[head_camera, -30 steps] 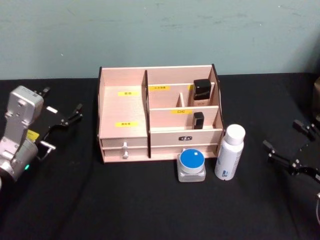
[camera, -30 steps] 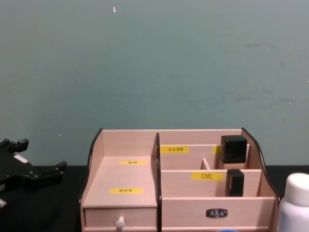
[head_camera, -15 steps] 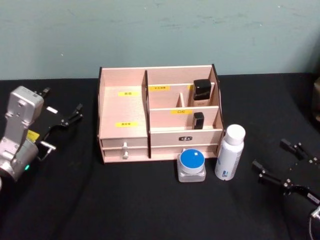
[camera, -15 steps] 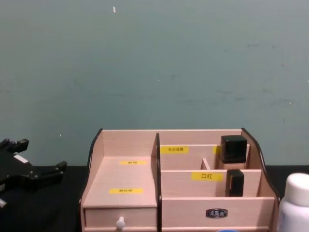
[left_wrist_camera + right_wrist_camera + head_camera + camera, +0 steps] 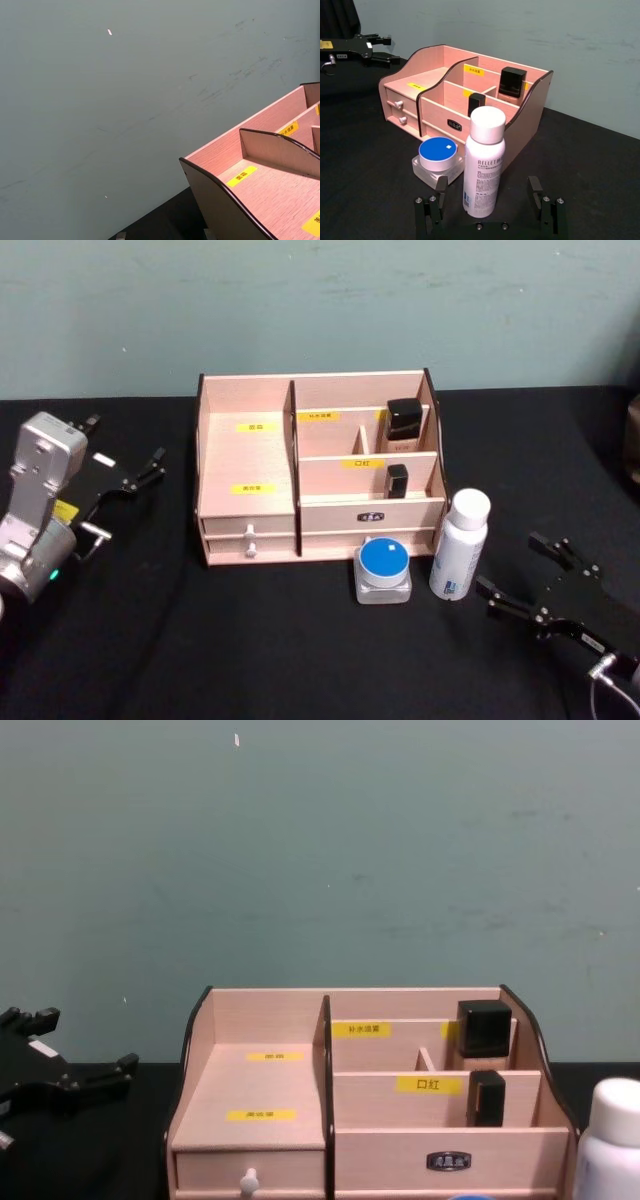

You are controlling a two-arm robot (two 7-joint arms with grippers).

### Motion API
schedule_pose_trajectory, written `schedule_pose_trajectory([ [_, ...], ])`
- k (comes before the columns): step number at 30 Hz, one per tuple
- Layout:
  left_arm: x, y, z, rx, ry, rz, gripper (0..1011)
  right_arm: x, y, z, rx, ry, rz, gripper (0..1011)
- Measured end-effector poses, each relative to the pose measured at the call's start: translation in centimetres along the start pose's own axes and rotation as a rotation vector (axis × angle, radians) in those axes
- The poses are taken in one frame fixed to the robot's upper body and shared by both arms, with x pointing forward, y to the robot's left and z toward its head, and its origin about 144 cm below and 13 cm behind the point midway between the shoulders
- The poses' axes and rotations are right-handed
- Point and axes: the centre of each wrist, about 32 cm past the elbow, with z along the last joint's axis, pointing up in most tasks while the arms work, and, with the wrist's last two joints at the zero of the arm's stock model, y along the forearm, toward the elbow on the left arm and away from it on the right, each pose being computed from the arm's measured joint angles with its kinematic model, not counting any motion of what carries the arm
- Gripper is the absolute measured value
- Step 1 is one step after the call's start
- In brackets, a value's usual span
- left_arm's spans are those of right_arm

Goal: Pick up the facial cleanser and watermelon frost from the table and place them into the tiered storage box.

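Closer than a second ago, my right gripper [image 5: 508, 562] has slid in over the black table [image 5: 300, 660] toward the white cylindrical plastic bottle with a white cap [image 5: 459, 545]. The bottle stands upright just ahead of my wide-spread, empty fingers, lined up with the gap between them. Just beyond it, on the side away from me, sits the squat clear jar with a round blue lid [image 5: 383, 570]. Behind both stands the pale wooden tiered storage box [image 5: 250, 465]. My left gripper [image 5: 128, 445] sits parked off the box's far end, fingers apart and holding nothing.
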Motion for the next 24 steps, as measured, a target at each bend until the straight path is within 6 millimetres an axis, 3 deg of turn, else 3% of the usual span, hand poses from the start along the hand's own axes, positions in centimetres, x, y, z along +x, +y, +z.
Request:
schedule_pose_trajectory([
  [24,0.0,0.0,0.0,0.0,0.0,0.0,1001,0.4,4.2,0.0,0.02,-0.006,0.035,1002],
])
